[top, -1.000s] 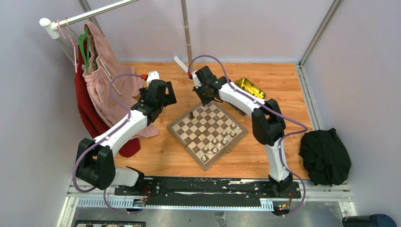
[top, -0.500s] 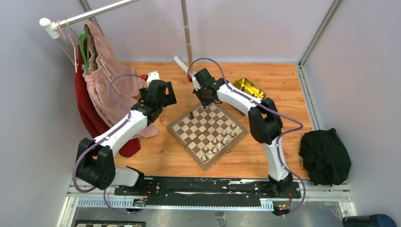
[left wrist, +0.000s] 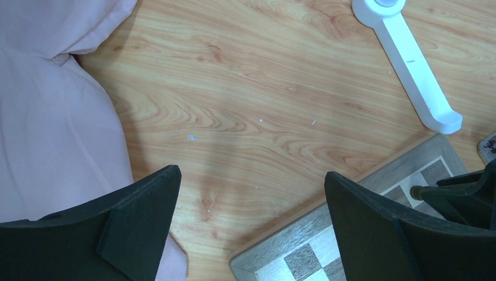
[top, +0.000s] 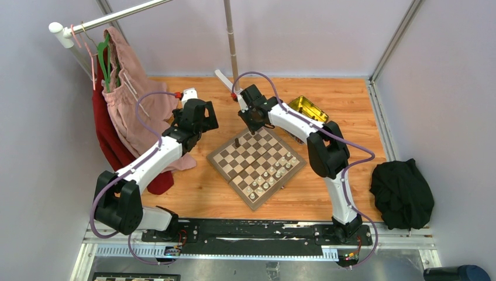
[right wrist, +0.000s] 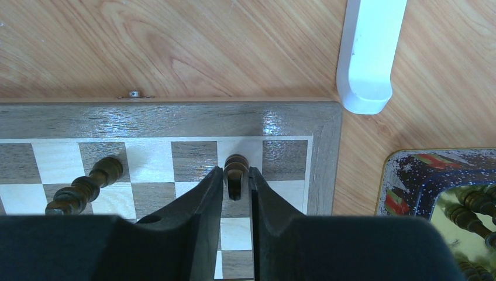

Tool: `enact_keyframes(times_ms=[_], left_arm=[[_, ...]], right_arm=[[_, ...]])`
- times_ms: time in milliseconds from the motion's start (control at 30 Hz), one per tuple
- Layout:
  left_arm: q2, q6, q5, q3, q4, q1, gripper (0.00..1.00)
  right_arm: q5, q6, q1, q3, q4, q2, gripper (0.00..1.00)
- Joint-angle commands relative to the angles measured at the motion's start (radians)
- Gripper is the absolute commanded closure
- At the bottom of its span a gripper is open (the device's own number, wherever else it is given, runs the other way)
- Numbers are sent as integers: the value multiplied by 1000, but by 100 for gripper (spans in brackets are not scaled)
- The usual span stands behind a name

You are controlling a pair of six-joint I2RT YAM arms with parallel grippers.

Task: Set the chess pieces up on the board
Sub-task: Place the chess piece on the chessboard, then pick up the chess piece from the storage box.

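The board lies tilted at the table's middle. Several pale chess pieces stand along its near right side. One dark piece stands near its far left edge and also shows in the right wrist view. My right gripper is over the board's far corner. In the right wrist view it is opening around a dark chess piece above a pale square in the edge row. My left gripper hangs open and empty left of the board, with the board's corner under its right finger.
A yellow-gold tin with dark pieces sits right of the board's far corner. A white bracket lies behind the board. Pink clothing hangs at the left. A black cloth lies at the right.
My right gripper has begun to open over the board's far corner with the dark piece in it. The left arm has not moved.
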Motion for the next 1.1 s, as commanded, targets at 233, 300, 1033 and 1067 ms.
enact_keyframes(times_ms=[233, 300, 1033, 1067], left_arm=[[15, -1, 9, 4, 16, 5, 0], [14, -2, 9, 6, 13, 5, 0], [23, -8, 36, 21, -1, 4, 0], [26, -7, 39, 23, 0, 4, 0]], right_arm=[[-9, -14, 12, 49, -33, 0, 71], [-11, -11, 11, 54, -34, -10, 70], [110, 47, -226, 8, -15, -180, 66], [116, 47, -244, 0, -15, -184, 65]])
